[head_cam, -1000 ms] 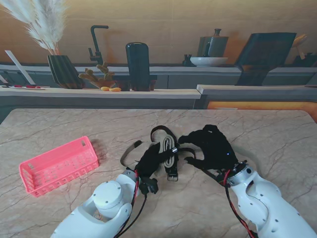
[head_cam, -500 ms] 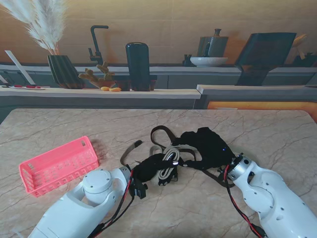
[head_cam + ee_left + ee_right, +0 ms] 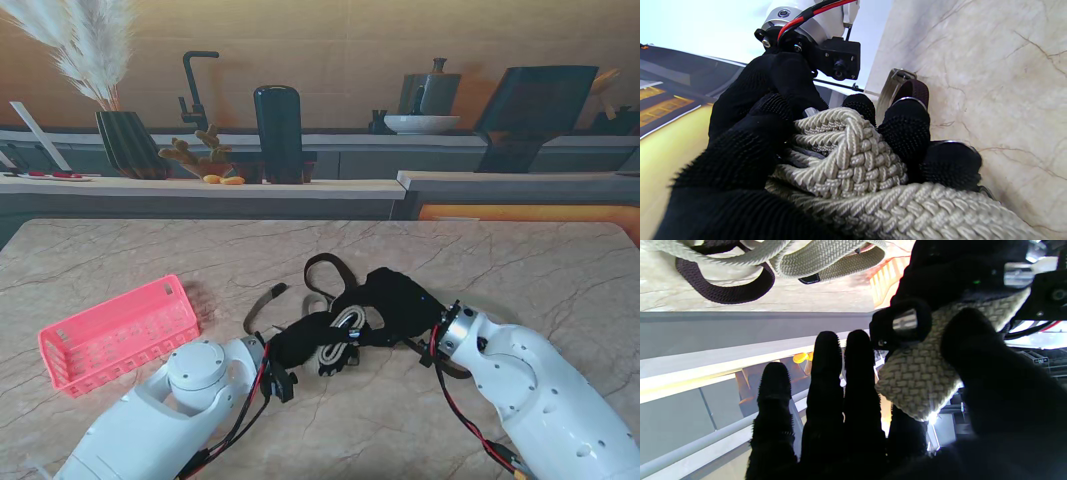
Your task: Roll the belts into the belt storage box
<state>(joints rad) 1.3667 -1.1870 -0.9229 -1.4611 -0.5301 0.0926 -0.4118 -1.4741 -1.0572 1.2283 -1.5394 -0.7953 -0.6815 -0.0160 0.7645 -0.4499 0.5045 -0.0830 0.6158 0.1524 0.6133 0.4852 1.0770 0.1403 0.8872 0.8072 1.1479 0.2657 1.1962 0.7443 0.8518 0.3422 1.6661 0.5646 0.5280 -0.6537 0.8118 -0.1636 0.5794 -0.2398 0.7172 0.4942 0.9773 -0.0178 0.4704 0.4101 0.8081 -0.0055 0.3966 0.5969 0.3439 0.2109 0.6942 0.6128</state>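
A beige braided belt [image 3: 345, 330] lies partly coiled at the table's middle, between my two black-gloved hands. My left hand [image 3: 298, 342] is shut on its coil; the left wrist view shows fingertips [image 3: 907, 130] pressed into the weave [image 3: 846, 156]. My right hand [image 3: 402, 300] meets it from the right. There the thumb [image 3: 990, 373] is by the beige belt's coil near my left hand's fingers, with the other fingers [image 3: 826, 390] straight. A dark brown belt [image 3: 322, 268] loops just beyond the hands. The pink slatted storage box [image 3: 120, 335] stands to the left.
A loose grey strap end [image 3: 262, 303] curls on the table between the box and my left hand. The dark belt [image 3: 723, 290] rests on the marble near more beige loops. Beyond the table's far edge is a counter with a vase, a tap and a dark cylinder [image 3: 277, 133].
My right hand has slid left and closed in on the beige coil. The left forearm swung left early on, then held still with the belt.
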